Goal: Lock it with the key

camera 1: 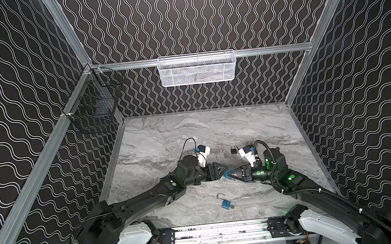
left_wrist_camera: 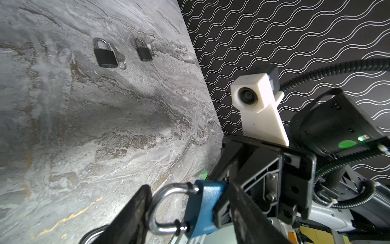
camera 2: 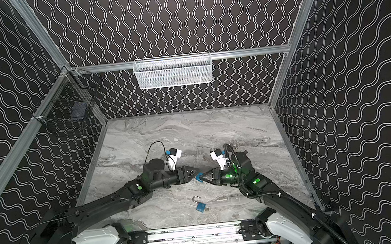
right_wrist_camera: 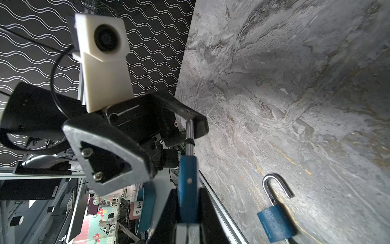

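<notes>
A blue padlock (camera 1: 227,174) (left_wrist_camera: 202,209) hangs in mid-air between both arms. My right gripper (camera 1: 231,174) (right_wrist_camera: 187,211) is shut on its blue body. My left gripper (camera 1: 221,172) (left_wrist_camera: 190,213) stands open around the padlock lengthwise, and one finger (left_wrist_camera: 130,215) touches the top of the steel shackle (left_wrist_camera: 160,209). Both shackle legs sit in the body. No key shows on the held padlock. A second blue padlock (camera 1: 225,203) (right_wrist_camera: 274,224) lies on the table with its shackle swung open and a small key (camera 1: 233,206) at its base.
Two shut black padlocks (left_wrist_camera: 105,56) (left_wrist_camera: 144,52) lie farther back on the marble table (camera 1: 166,140), each with a key (left_wrist_camera: 119,58) beside it. A white mesh basket (camera 1: 197,69) hangs on the back wall, a black wire basket (camera 1: 93,101) on the left wall.
</notes>
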`<move>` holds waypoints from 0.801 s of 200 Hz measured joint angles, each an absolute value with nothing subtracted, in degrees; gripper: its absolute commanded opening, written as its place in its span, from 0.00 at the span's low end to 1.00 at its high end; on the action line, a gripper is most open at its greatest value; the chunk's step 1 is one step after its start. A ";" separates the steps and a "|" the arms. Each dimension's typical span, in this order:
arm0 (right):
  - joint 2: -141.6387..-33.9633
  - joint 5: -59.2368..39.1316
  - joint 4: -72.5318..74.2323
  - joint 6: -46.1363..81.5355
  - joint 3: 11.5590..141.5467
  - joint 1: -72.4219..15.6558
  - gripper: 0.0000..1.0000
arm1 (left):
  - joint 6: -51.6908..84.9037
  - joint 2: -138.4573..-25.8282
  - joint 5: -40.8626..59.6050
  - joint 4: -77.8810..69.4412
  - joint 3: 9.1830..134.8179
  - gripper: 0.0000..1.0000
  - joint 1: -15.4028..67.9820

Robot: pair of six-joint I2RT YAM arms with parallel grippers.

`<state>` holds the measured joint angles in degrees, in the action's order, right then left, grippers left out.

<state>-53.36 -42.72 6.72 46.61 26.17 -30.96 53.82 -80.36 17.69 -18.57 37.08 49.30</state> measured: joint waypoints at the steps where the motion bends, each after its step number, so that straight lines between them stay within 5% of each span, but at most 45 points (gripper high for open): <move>1: -53.34 -42.72 6.72 46.59 26.17 -30.96 0.00 | 53.82 -80.34 17.69 -18.50 37.08 0.58 49.28; 50: -52.82 -42.72 6.52 46.41 26.17 -30.92 0.00 | 53.58 -79.26 17.17 -17.10 36.29 0.52 48.27; 105: -52.90 -42.98 6.50 46.46 26.24 -30.92 0.00 | 53.45 -80.09 17.76 -18.46 34.89 0.59 48.05; 160: -53.84 -43.22 6.57 46.48 26.39 -30.92 0.00 | 53.45 -81.38 19.09 -21.37 34.87 0.50 48.01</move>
